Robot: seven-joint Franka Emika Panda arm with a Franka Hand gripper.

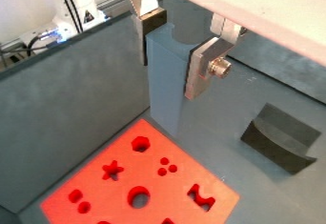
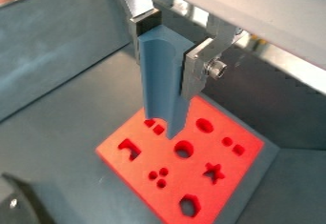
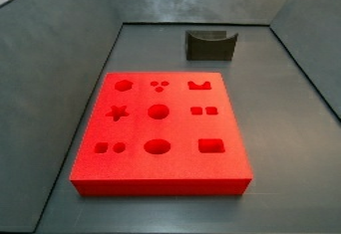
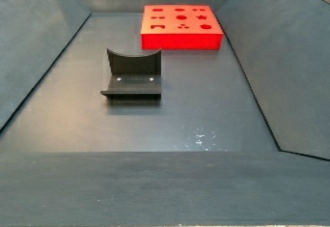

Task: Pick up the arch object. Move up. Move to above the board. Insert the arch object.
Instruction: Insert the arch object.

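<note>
My gripper (image 1: 176,51) is shut on the arch object (image 1: 166,85), a slim pale blue-grey block hanging upright with its notched end up between the fingers. It also shows held in the gripper (image 2: 170,51) as the arch object (image 2: 163,75). Far below it lies the board (image 1: 173,185), a bright red slab with shaped recesses. In a wrist view the block's lower end covers part of the board (image 2: 185,180) near one edge. Both side views show the board (image 3: 134,128) (image 4: 180,40) flat on the floor. Neither side view shows the gripper or the arch object.
The dark fixture (image 3: 210,45) (image 4: 133,74) with a scooped top stands on the grey floor apart from the board, also seen in a wrist view (image 1: 280,137). Sloping grey walls (image 3: 54,39) enclose the floor on all sides.
</note>
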